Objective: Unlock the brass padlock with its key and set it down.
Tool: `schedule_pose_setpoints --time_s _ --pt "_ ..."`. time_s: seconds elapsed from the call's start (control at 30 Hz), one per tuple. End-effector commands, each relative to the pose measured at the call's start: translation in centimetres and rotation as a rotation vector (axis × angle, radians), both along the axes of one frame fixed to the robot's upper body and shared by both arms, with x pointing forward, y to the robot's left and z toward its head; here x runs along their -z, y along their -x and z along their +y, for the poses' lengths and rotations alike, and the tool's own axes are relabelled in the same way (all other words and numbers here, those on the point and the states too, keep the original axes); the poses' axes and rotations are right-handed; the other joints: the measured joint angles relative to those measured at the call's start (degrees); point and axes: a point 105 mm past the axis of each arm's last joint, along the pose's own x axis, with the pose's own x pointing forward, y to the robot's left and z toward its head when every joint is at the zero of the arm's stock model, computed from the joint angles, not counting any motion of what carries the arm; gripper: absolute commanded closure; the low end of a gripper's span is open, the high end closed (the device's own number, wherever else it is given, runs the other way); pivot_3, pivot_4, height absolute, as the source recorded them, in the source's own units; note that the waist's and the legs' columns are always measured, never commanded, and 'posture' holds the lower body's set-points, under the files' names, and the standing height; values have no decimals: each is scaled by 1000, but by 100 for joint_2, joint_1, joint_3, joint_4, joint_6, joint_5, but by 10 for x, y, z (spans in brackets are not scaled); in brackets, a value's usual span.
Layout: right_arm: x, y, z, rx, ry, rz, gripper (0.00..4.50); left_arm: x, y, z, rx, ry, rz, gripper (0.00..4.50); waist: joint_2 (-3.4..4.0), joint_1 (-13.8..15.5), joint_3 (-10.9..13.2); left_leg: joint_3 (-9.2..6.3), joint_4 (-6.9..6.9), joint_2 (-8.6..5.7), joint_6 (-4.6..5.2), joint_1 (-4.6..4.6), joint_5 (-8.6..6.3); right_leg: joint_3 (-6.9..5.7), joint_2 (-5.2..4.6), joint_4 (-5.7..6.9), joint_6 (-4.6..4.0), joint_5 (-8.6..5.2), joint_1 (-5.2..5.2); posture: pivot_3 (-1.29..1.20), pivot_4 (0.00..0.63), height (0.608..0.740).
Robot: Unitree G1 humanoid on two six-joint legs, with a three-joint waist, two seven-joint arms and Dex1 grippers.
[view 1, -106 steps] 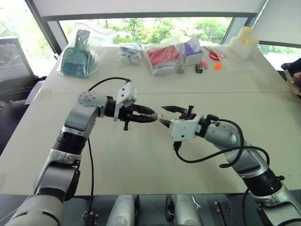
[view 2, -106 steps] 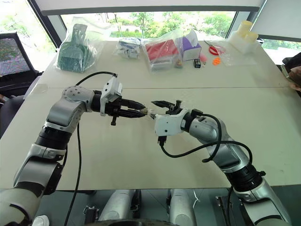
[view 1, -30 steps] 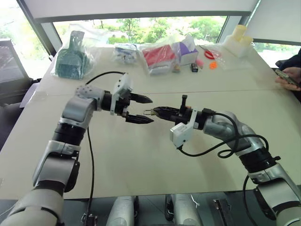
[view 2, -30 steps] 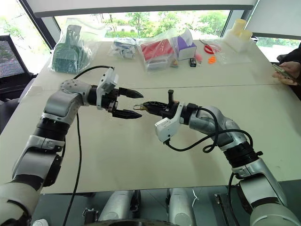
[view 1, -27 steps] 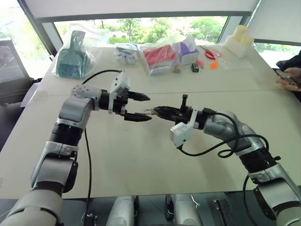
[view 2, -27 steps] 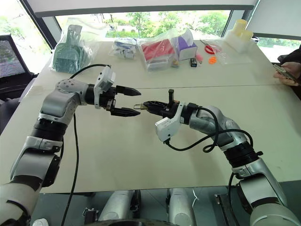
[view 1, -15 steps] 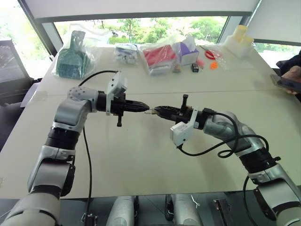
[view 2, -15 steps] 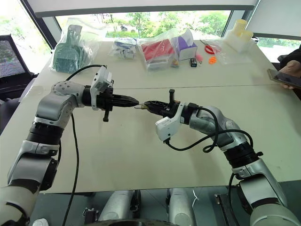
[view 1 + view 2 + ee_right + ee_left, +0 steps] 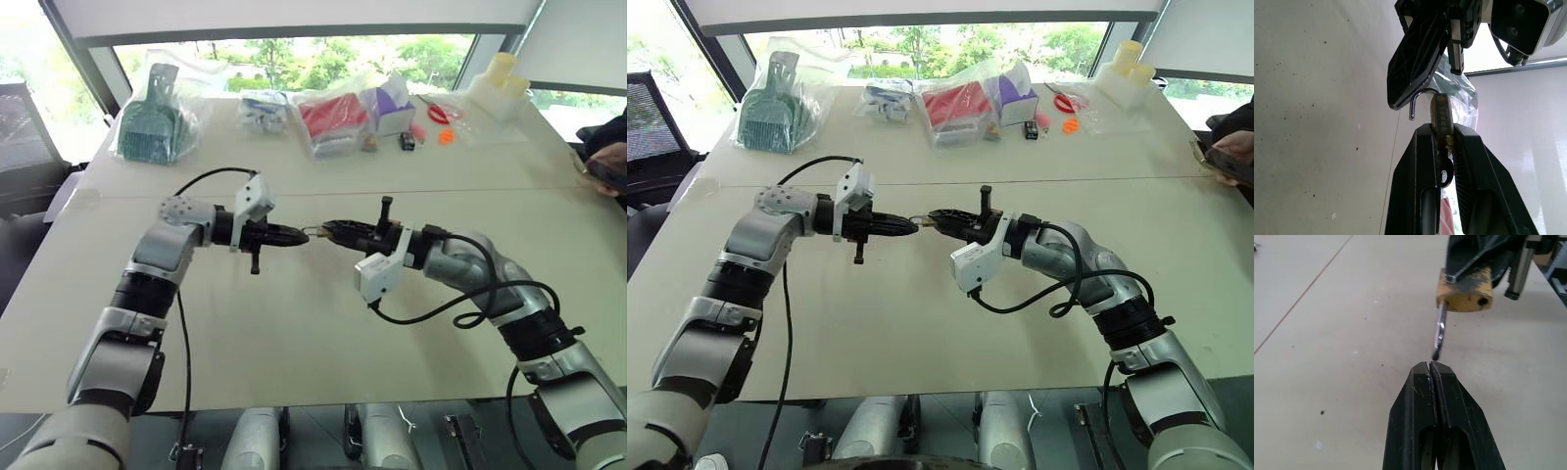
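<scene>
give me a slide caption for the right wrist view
Right gripper clamps the brass padlock, shackle sprung open, beside the shut left gripper.

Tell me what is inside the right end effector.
The right end effector is shut on the brass padlock, whose silvery shackle has swung open. A dark key shows lower in the gap. The fingers hide the padlock's lower end.

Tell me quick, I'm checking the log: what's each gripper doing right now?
Left gripper: closed, holding nothing, its tips just short of the shackle.
Right gripper: closed on the brass padlock, shackle sprung open.
</scene>
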Motion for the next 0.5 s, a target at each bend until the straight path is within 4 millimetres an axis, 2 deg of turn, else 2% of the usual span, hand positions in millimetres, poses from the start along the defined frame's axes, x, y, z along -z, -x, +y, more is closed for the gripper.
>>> schedule_pose_setpoints --time_s 0.03,0.23,0.5 --pt "-13 6 3 -25 -39 -36 4500 -24 -4 0 -11 65 -55 4481 0 -9 0 0 0 0 0 0 0 0 0 0 0 0 0 0 150 740" --pt "-3 1 -2 9 -10 -21 4500 -17 -8 13 -63 28 -74 4481 0 -9 0 2 -1 1 0 1 0 0 0 1 0 0 -1 0 150 740" --pt "25 -30 -28 164 75 9 4500 -3 -6 31 -129 -14 -69 4481 0 -8 0 7 -1 1 0 1 0 0 0 1 0 0 0 0 150 740"
